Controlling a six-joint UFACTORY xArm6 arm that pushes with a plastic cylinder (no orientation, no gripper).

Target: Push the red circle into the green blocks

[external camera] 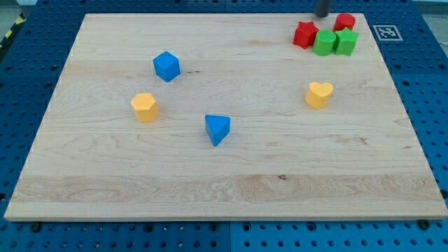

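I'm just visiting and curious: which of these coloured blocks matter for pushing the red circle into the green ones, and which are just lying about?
Part of the job:
- red circle
- green circle
- green star
- my tip, at the view's top, just left of the red circle

Just lying about:
- red star
- blue cube
- blue triangle
- yellow hexagon
- yellow heart

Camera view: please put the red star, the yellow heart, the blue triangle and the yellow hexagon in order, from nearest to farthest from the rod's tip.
My tip is at the view's top right, by the red and green cluster.
1. Red star: just below-left of the tip.
2. Yellow heart: right side, lower down.
3. Blue triangle: centre of the board.
4. Yellow hexagon: left side.
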